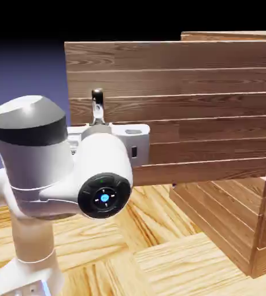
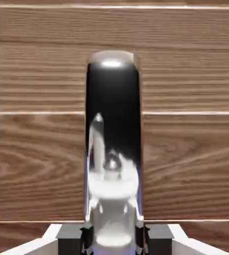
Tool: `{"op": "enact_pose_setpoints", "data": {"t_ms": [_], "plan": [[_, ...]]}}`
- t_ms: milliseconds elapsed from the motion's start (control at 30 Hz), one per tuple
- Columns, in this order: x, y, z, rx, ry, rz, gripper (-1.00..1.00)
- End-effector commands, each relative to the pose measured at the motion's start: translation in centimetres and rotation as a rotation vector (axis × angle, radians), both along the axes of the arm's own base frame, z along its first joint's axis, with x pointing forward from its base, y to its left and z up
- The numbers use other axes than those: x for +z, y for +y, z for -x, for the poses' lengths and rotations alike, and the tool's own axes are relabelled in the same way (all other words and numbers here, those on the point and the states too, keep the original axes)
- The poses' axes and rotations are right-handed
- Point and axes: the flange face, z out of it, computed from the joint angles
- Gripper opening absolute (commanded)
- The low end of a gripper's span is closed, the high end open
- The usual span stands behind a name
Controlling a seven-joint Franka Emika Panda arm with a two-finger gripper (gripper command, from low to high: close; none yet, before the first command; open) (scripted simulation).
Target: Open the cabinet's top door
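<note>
Your claw (image 2: 114, 239) grasps the upright metal handle (image 2: 112, 139) of the top door (image 1: 170, 104), its fingertips closed on either side of the handle's lower part. Note that the handle stands near the door's outer vertical edge, on the exterior view's left. The door stands open, swung out from the cabinet (image 1: 222, 219), whose body lies at the exterior view's right. You see the arm (image 1: 37, 156) in front of the door's lower outer corner, above the parquet floor (image 1: 158, 254).
</note>
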Motion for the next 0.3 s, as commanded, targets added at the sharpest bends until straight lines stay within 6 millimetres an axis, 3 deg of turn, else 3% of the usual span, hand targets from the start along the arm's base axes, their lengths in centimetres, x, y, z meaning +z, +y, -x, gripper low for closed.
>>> {"op": "enact_pose_setpoints", "data": {"t_ms": [0, 267], "plan": [[0.0, -1.0, -0.1, 0.019, 0.000, 0.000, -1.00], [0.0, -7.5, -1.5, 0.162, 0.000, 0.000, -1.00]]}}
